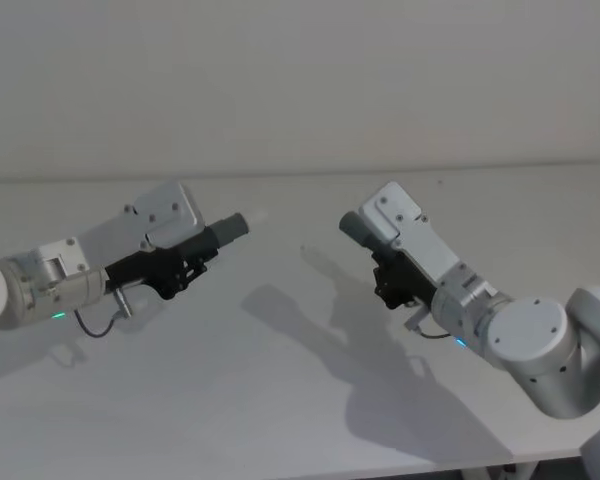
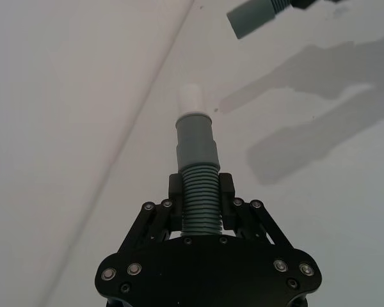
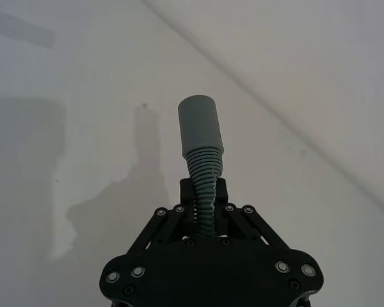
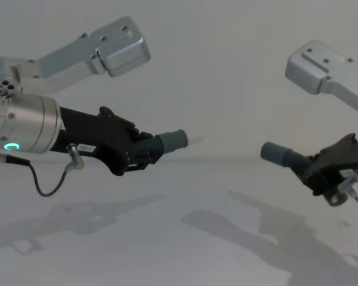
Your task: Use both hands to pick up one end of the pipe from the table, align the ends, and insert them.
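Plain pale wall at twelve o'clock in the head view, bare and evenly lit, ending in a straight faint seam running from nine to three o'clock. Soft grey shadows pooled from the centre out toward five o'clock, with a fainter patch low at eight o'clock and a tiny dark speck near one o'clock. Thin darker strip along the bottom edge near six o'clock, too narrow to make out.
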